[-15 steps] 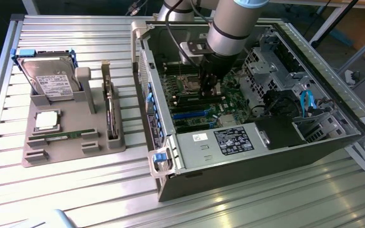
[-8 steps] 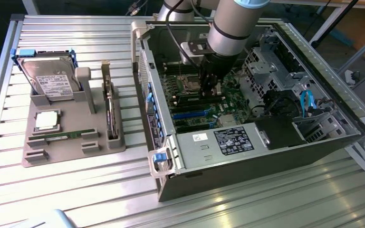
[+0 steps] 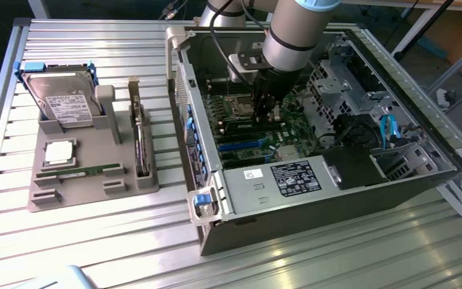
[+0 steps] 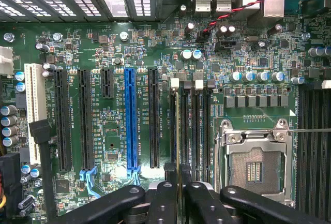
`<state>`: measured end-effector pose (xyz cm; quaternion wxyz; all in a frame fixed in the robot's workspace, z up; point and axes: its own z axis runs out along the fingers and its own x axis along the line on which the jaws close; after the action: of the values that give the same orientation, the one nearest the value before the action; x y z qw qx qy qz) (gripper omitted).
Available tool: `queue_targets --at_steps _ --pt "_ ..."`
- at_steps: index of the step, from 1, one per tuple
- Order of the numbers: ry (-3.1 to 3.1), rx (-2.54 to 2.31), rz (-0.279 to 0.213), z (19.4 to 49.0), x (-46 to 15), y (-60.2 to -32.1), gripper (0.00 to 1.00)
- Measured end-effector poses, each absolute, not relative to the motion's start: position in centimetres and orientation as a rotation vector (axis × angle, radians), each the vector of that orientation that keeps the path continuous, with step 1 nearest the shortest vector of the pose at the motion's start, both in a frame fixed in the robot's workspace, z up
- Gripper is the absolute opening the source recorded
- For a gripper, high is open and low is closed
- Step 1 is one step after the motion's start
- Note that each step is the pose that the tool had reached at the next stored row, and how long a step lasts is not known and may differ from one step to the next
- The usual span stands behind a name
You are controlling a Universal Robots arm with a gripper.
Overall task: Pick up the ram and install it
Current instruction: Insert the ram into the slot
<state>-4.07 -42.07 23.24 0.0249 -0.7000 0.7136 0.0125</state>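
Over the motherboard, the end effector grips the ram edge-on at the memory slots.

On a ribbed aluminium table (image 3: pixel 94 241) streaked with bright glare, an open computer case (image 3: pixel 311 205) lies on its side with the robot arm (image 3: pixel 295 36) reaching down into it. The end effector (image 3: pixel 264 114) (image 4: pixel 180 185) is clenched on the ram (image 4: pixel 178 125), a thin green stick standing upright between its black fingers (image 4: pixel 163 200), at the dark memory slots between the blue expansion slot (image 4: pixel 130 120) and the empty processor socket (image 4: pixel 253 167). Toward the exterior view's left, well apart from the case, a grey fixture tray (image 3: pixel 94 192) holds a hard drive (image 3: pixel 62 99), a silver processor chip (image 3: pixel 59 153), an upright expansion card (image 3: pixel 139 141) and a second green memory stick (image 3: pixel 81 171). Beyond the table's edges, dark floor and metal frame legs show.
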Motion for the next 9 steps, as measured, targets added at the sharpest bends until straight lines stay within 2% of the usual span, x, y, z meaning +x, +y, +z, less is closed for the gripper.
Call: queue_targets --at_steps 9 --pt "2.205 -2.166 0.039 23.32 -4.07 -42.07 0.13"
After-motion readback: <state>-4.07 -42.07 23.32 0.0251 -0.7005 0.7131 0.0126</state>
